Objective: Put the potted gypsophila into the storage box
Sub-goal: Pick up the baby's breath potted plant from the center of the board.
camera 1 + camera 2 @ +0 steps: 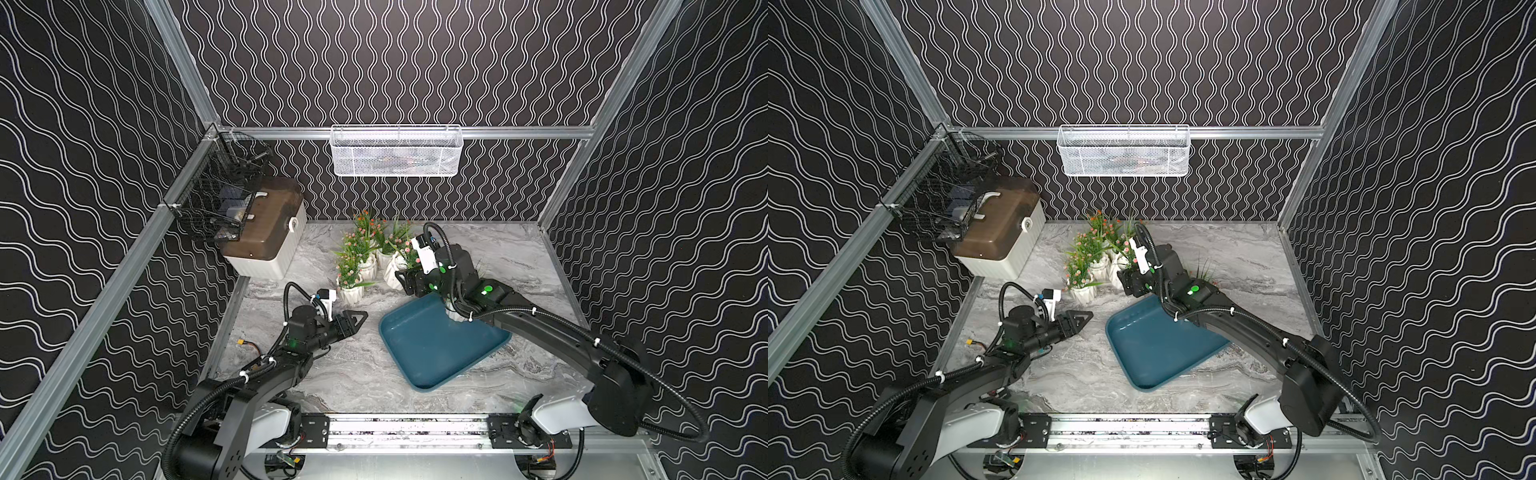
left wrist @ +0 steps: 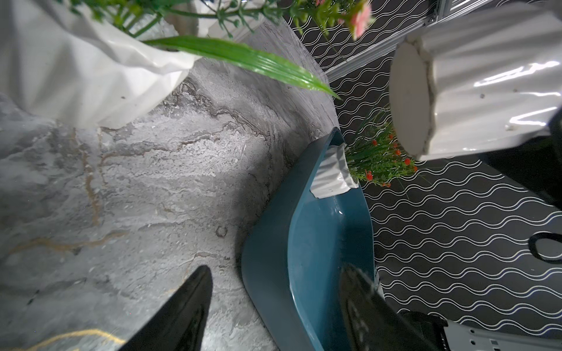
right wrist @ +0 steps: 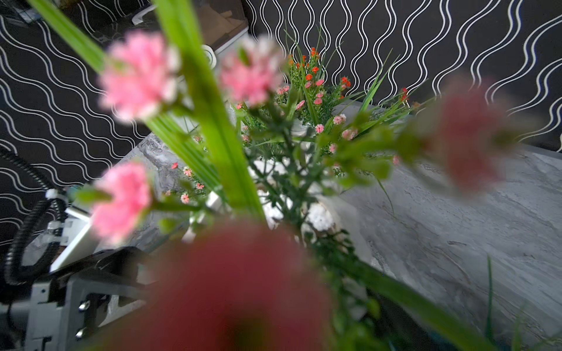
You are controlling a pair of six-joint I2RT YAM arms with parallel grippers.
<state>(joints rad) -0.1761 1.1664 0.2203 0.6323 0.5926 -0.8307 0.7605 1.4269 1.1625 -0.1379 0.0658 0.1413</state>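
Grey marbled tabletop (image 1: 365,374) lies between black wavy-lined walls (image 1: 395,62).

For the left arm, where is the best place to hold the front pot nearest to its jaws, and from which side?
Probably the ribbed white wall of the front pot, below the leaves, with the left gripper coming level from the near side. The pot stands upright, its foliage is thin and spiky, and other pots crowd behind it.
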